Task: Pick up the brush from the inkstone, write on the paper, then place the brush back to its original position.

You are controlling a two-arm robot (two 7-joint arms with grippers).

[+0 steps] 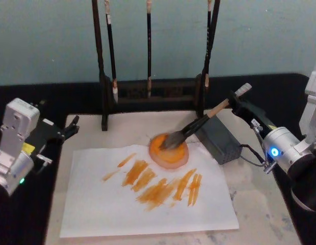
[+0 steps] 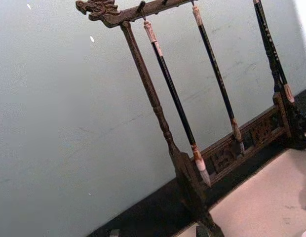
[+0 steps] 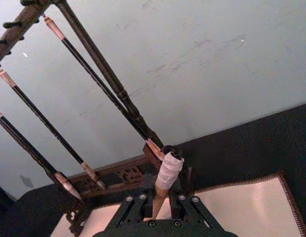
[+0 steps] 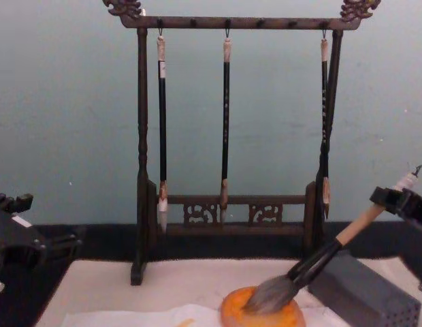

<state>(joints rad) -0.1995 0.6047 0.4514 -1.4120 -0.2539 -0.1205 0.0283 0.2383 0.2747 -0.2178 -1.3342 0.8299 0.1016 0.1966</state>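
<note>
While the right gripper is clamped on the brush handle's upper end, the bristles rest on the inkstone. The handle slants up toward the right arm; the left gripper waits open, well apart.

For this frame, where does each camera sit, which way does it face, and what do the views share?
Head: high, looking down at the thin white paper sheet; left end effector and right end effector show.
Chest: low, facing the dark wooden brush rack; right end effector at the right edge.
Left wrist: looks at the rack and wall.
Right wrist: looks along the large pale-handled brush it grips.
Head and chest share the round orange inkstone under the bristles.
</note>
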